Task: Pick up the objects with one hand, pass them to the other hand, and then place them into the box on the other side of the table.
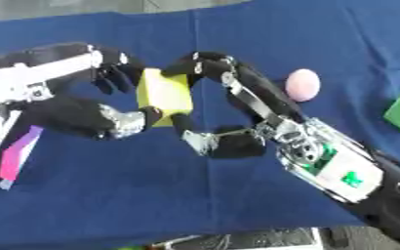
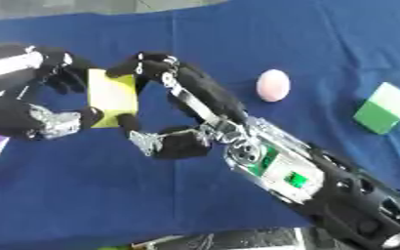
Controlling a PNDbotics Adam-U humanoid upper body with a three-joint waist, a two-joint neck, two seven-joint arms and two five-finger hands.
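At about nine o'clock on the blue table my left hand has its fingers curled over the top left of the yellow block and its thumb tucked under the bottom edge, so it pinches the block from that side. The block sits up in the air between my two hands, near ten o'clock from the middle of the table. My right hand comes in from five o'clock, with its fingers bent over the block's top right corner and its thumb touching the bottom, so it pinches the block too. I think this is the pass from one hand to the other. To do it well, I should let only one hand open, and slowly, once the other has the block held at top and bottom, or it could slip and drop. I cannot tell which hand is giving. Over at two o'clock a pink ball lies on the table, and at three o'clock a green block waits. I see no box.
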